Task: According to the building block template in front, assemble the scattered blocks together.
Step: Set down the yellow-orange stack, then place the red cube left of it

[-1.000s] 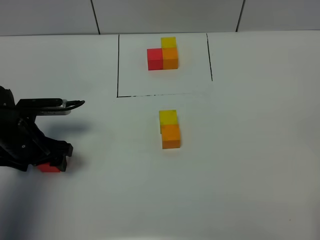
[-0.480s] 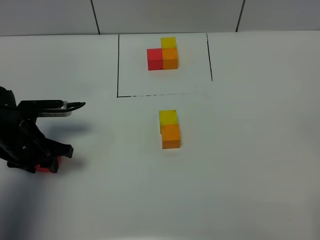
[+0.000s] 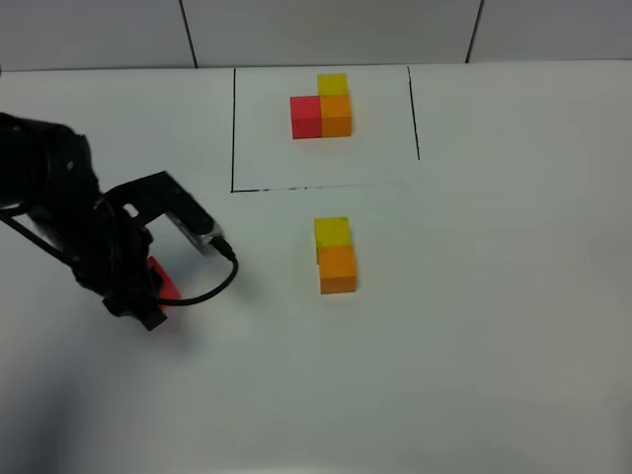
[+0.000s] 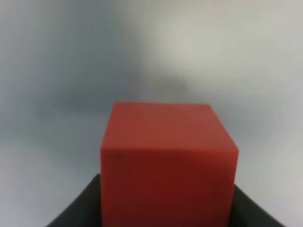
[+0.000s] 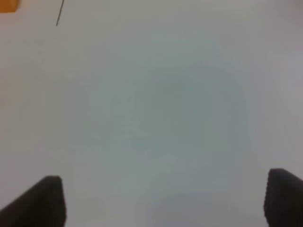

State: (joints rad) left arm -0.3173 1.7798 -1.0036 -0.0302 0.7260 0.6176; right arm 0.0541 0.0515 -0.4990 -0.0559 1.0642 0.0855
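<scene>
we pinch the red cube in our left tool; yellow cube and orange cube already touch; red awaits joining; right tool spread.

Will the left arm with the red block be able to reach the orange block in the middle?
Probably yes. The left hand grips the red block, and only bare table lies between it and the loose orange block, whose side facing the hand has nothing against it.
</scene>
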